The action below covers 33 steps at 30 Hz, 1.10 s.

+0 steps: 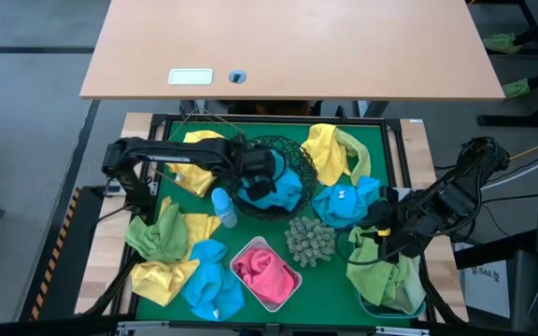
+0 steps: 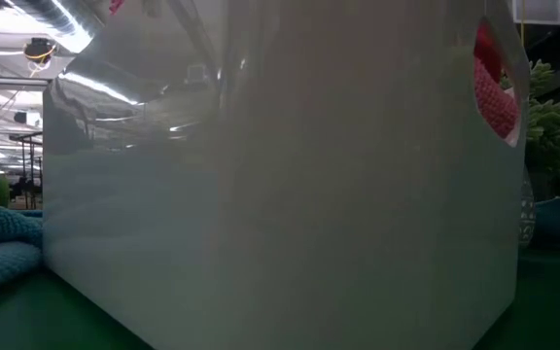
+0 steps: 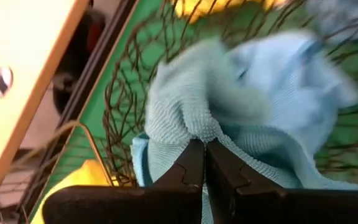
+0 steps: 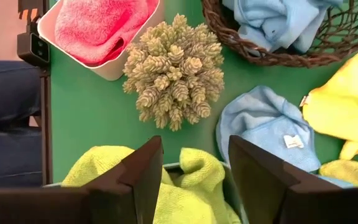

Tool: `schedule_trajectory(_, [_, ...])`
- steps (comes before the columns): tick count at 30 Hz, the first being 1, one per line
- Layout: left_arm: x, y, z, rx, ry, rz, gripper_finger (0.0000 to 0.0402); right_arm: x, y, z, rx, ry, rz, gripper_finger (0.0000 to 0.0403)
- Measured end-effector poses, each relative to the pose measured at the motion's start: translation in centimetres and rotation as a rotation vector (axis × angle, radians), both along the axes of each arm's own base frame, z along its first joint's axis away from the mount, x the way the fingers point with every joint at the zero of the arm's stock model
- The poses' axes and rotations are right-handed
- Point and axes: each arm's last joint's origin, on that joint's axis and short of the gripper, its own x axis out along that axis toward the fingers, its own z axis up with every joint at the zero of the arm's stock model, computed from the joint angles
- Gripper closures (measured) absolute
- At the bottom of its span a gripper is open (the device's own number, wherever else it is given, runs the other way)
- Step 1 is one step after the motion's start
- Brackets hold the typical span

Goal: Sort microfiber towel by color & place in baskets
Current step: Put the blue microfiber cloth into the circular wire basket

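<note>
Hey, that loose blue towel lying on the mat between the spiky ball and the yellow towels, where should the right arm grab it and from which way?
Come straight down on the blue towel and pinch its raised, bunched middle rather than the flat edge with the white tag. It lies crumpled on the mat, so a fold there probably gives the jaws something to close on. The right gripper is open above the green towels.

1. A spiky grey-green ball sits on the green mat, roughly in the middle (in the right wrist view its knobbly tips show plainly).
2. A small blue bottle lies on the mat, left of the ball.
3. A tan desk stands beyond the mat, bearing a white label and a small round hole just beside it.
4. Someone's leg in dark trousers shows past the mat's edge.
</note>
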Motion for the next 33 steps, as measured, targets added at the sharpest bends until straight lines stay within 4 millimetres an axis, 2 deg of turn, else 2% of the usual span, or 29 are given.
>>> schedule_trajectory(5, [-0.3, 1.3, -3.2, -0.002, 0.058, 0.038, 0.039, 0.1, -0.1, 0.0, -0.043, -0.03, -0.004, 0.0219])
schedule_trajectory(13, [-0.6, 2.5, -5.8, -0.004, 0.076, 0.071, 0.0363, 0.1, -0.2, 0.1, -0.071, -0.055, -0.022, 0.0219])
schedule_trajectory(27, [-0.5, 2.9, -6.0, -0.06, 0.053, 0.073, 0.0281, 0.3, -0.4, 0.2, -0.134, -0.112, -0.061, 0.0219])
schedule_trajectory(33, [0.2, 2.7, -4.1, -0.123, -0.013, 0.034, 0.0276, 0.7, -0.2, 0.0, -0.207, -0.126, -0.047, 0.0219])
